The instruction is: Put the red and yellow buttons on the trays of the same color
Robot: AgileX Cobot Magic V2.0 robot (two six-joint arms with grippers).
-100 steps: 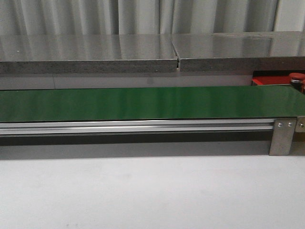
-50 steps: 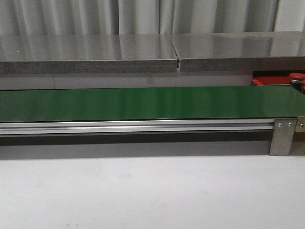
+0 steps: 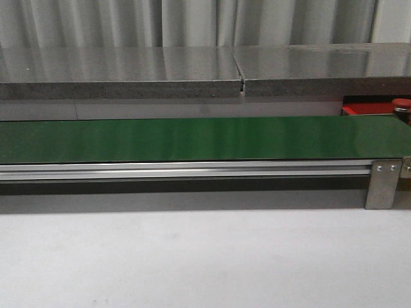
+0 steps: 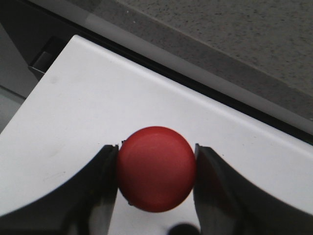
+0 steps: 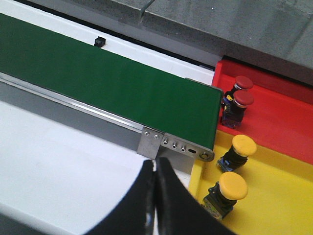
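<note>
One green belt (image 3: 192, 138) runs across the front view w/ a grey counter (image 3: 192, 70) behind; red tray (image 3: 367, 109) and a button cap (image 3: 402, 102) peek at far right. Left wrist: left gripper (image 4: 156, 169) clamps a red button (image 4: 156, 168) over a white surface (image 4: 98, 107). Right wrist: right gripper (image 5: 155, 171) closed, empty; two red buttons (image 5: 239, 93) sit on the red tray, two yellow buttons (image 5: 238, 166) on the yellow tray (image 5: 274, 205), by the belt end.

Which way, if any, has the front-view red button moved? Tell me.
No. The red button stands above and right of the bracket as before; both sit slightly further right in the picture, so the view shifted, not the button.
</note>
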